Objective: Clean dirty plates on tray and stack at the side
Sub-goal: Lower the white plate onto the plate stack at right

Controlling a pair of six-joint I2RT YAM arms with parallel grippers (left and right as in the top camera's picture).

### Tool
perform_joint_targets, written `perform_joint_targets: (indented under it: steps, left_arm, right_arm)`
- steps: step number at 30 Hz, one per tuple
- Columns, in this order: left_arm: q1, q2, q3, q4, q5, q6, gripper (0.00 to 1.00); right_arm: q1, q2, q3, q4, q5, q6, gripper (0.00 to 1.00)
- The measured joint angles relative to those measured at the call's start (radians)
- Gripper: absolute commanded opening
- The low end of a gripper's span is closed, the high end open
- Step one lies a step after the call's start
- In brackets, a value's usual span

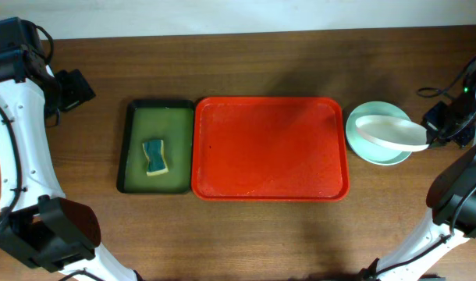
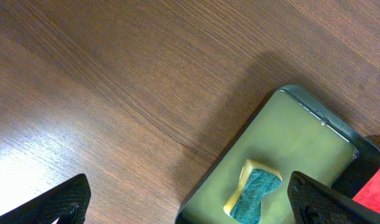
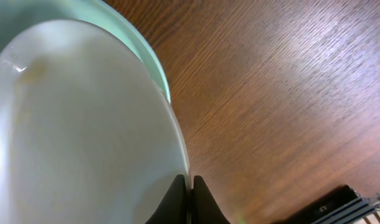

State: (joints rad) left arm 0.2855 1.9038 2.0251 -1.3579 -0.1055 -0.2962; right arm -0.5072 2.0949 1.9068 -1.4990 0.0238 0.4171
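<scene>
the red tray [image 1: 269, 148] lies flat at the centre of the wooden table [image 1: 261, 62], its long side running left to right. close against its left rim sits the green tray [image 1: 156, 109], dark-rimmed. a sponge [image 1: 154, 158] lies near the green tray's middle, blue-green face up over a yellow layer. to the right of the red tray, just beside its right rim but off it, a blue-green plate [image 1: 363, 129] rests on the table; whether another lies beneath it cannot be told. the white plate [image 1: 390, 133] is over that plate, tilted, covering much of its right half. the right gripper [image 1: 435, 136] is at the white plate's right edge. in the right wrist view its fingers [image 3: 177, 199] are drawn narrow and pinch the rim of the white plate [image 3: 78, 137], with the blue-green plate's rim [image 3: 149, 62] showing just beyond. a faint yellowish smudge is visible on the white plate's surface in that view. the left gripper [image 1: 72, 87] is at the far left of the table, well apart from the red tray and beyond the green tray's far-left corner. in the left wrist view its fingers [image 2: 59, 202] stand wide apart with nothing between them, above bare wood and one end of the green tray [image 2: 296, 124]. the sponge [image 2: 255, 199] is partly in view there.
</scene>
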Motion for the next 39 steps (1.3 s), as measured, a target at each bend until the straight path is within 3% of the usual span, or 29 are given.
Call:
perform_joint_targets:
  steps: [11, 12, 15, 17, 18, 20, 21, 22, 23, 24, 28, 36, 37, 39]
  left_arm:
    - [0.0, 0.0, 0.0, 0.0, 0.0, 0.0, 0.99]
    - [0.0, 0.0, 0.0, 0.0, 0.0, 0.0, 0.99]
    - [0.0, 0.0, 0.0, 0.0, 0.0, 0.0, 0.99]
    - [0.0, 0.0, 0.0, 0.0, 0.0, 0.0, 0.99]
    - [0.0, 0.0, 0.0, 0.0, 0.0, 0.0, 0.99]
    - [0.0, 0.0, 0.0, 0.0, 0.0, 0.0, 0.99]
    - [0.0, 0.0, 0.0, 0.0, 0.0, 0.0, 0.99]
    - [0.0, 0.0, 0.0, 0.0, 0.0, 0.0, 0.99]
    - [0.0, 0.0, 0.0, 0.0, 0.0, 0.0, 0.99]
    - [0.0, 0.0, 0.0, 0.0, 0.0, 0.0, 0.99]
    - [0.0, 0.0, 0.0, 0.0, 0.0, 0.0, 1.0]
    - [0.0, 0.0, 0.0, 0.0, 0.0, 0.0, 0.99]
    - [0.0, 0.0, 0.0, 0.0, 0.0, 0.0, 0.99]
    - [0.0, 0.0, 0.0, 0.0, 0.0, 0.0, 0.99]
  right_arm:
    - [0.017, -0.003, -0.067, 0.051, 0.021, -0.002, 0.04]
    - [0.017, -0.003, -0.092, 0.059, 0.021, -0.002, 0.1]
    - [0.017, -0.003, -0.105, 0.074, 0.022, -0.002, 0.61]
    - [0.017, -0.003, -0.105, 0.083, 0.022, -0.003, 0.79]
    - [0.017, -0.003, -0.105, 0.086, 0.022, -0.003, 0.8]
    - [0.017, -0.003, -0.108, 0.081, 0.025, -0.003, 0.79]
    - [0.017, -0.003, -0.112, 0.075, 0.025, -0.003, 0.71]
    - [0.017, -0.004, -0.12, 0.076, 0.025, -0.002, 0.51]
    - [0.017, -0.005, -0.134, 0.075, 0.025, -0.001, 0.18]
    - [0.017, -0.005, -0.161, 0.079, 0.026, -0.009, 0.04]
    - [0.018, -0.005, -0.228, 0.084, 0.029, -0.003, 0.04]
    - [0.018, -0.009, -0.317, 0.265, 0.029, -0.002, 0.05]
    - [0.018, -0.009, -0.306, 0.275, 0.028, -0.003, 0.08]
    - [0.018, -0.009, -0.27, 0.275, 0.016, -0.003, 0.24]
